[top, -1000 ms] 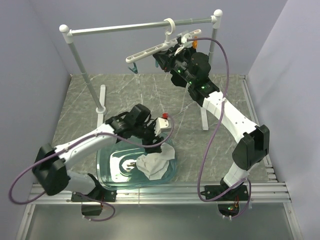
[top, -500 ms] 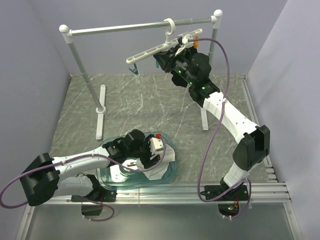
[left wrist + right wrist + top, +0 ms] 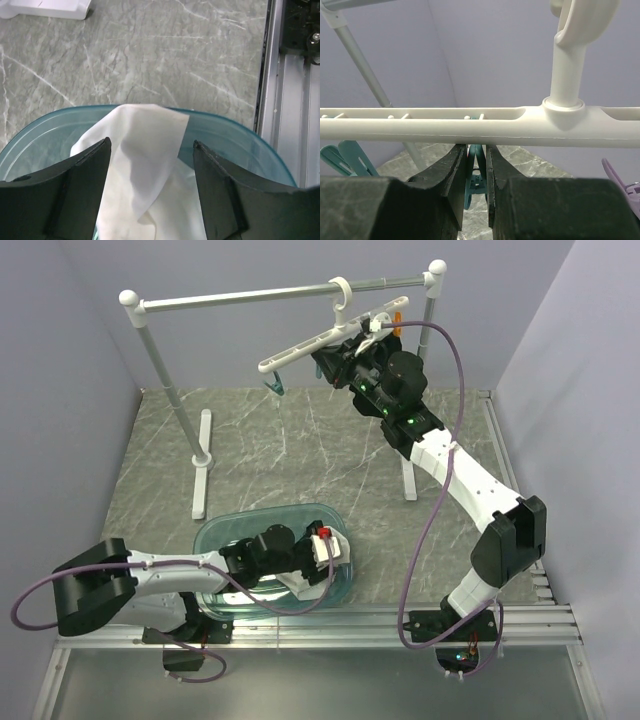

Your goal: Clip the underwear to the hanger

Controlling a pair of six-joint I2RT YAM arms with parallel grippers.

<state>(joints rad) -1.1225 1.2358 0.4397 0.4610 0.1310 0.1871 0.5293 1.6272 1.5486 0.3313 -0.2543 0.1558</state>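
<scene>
The white underwear (image 3: 145,170) lies bunched in a teal basin (image 3: 240,137); only a scrap of it (image 3: 297,586) shows in the top view. My left gripper (image 3: 150,145) is open, low over the basin, its jaws on either side of a raised fold of the fabric. The white hanger (image 3: 318,338) hangs by its hook from the grey rail (image 3: 250,297). My right gripper (image 3: 476,152) is right under the hanger bar (image 3: 445,125), shut on a teal peg (image 3: 476,172). A second teal peg (image 3: 345,155) and a purple peg (image 3: 620,175) hang to either side.
The rail's white posts (image 3: 160,370) stand at back left and back right, with a foot (image 3: 200,475) on the grey marble table. The basin's rim (image 3: 212,536) lies near the front edge, by a metal strip (image 3: 287,100). Purple walls close in the sides.
My left arm has pulled back toward the near edge and dropped into the basin, over the underwear. My right gripper and the hanger have barely moved.
</scene>
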